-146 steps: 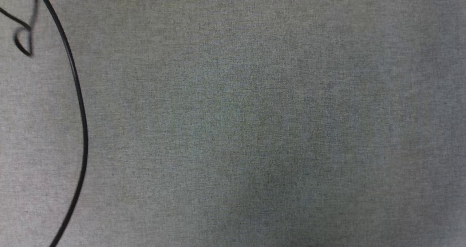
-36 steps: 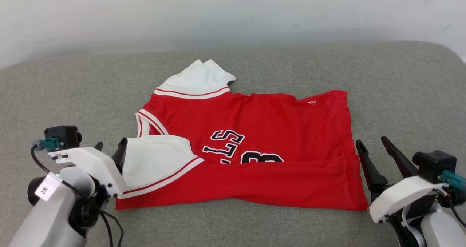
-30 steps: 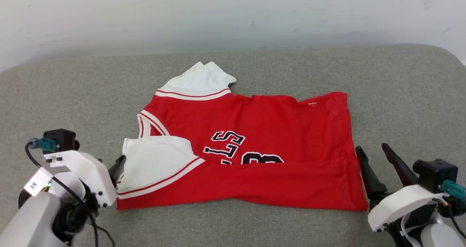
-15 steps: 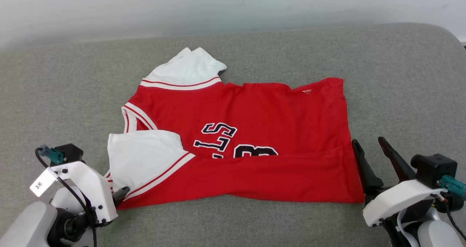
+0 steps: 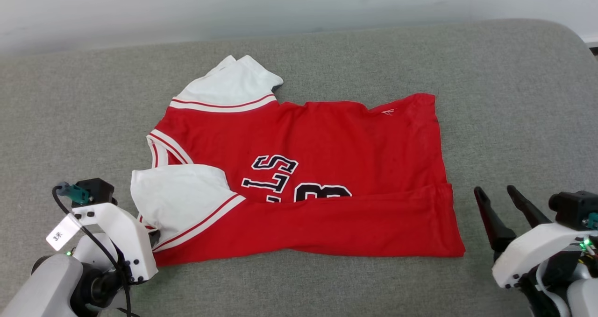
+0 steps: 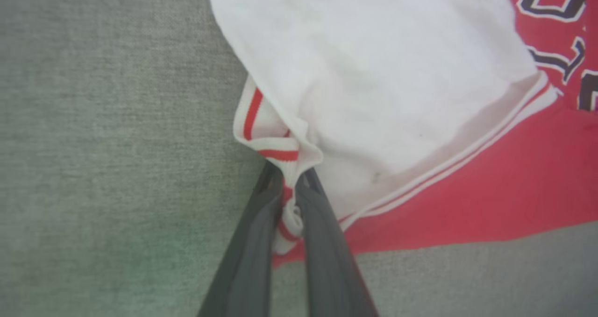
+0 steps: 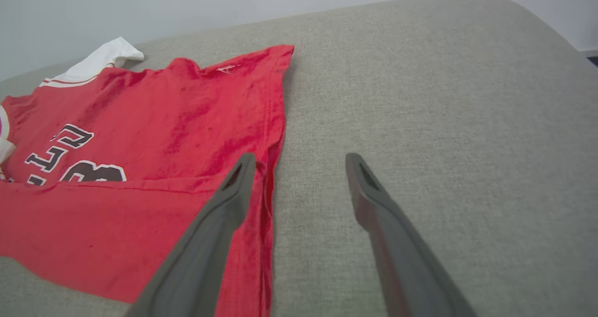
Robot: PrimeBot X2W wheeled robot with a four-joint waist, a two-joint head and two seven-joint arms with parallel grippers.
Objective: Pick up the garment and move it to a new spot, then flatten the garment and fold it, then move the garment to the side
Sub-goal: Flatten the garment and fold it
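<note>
Garment: the garment [image 5: 327,167] is lying mostly flat on the grey padded surface [image 5: 514,97], with its neck end toward the robot's left and its near edge doubled over.
Handling: it is looking light, limp and quick to drape. A pinch at a trimmed corner is likely gripping better than one in the loose middle.
Left gripper: the left gripper [image 6: 289,200] is reaching in low from the near left, jaws pinching the striped trim [image 6: 275,154] under the near sleeve [image 5: 182,195].
Right gripper: the right gripper [image 7: 301,160] is hovering just beside the hem edge, jaws spread and holding nothing.
</note>
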